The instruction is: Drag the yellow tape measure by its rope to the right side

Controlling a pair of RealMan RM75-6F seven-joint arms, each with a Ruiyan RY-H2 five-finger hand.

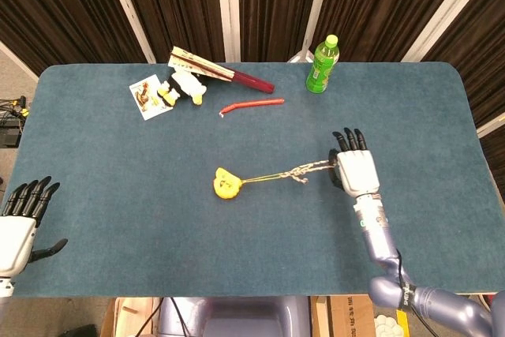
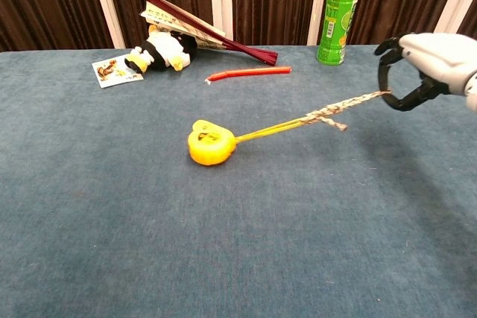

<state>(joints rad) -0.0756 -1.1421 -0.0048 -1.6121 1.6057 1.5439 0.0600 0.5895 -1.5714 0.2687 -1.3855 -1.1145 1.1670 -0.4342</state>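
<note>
The yellow tape measure [image 1: 227, 183] [image 2: 210, 143] lies tilted on the blue table near the middle. Its rope [image 1: 292, 172] [image 2: 320, 116] runs taut up and to the right from it. My right hand [image 1: 357, 168] [image 2: 422, 59] pinches the rope's far end, raised above the table with the other fingers extended. My left hand [image 1: 19, 222] is at the table's near left edge, fingers spread and holding nothing; the chest view does not show it.
A green bottle [image 1: 322, 64] [image 2: 335, 14] stands at the back, right of centre. A red stick [image 1: 252, 105] [image 2: 248, 73], a folded fan [image 1: 221, 74], a small plush toy [image 1: 183, 87] and a picture card [image 1: 148, 96] lie at the back left.
</note>
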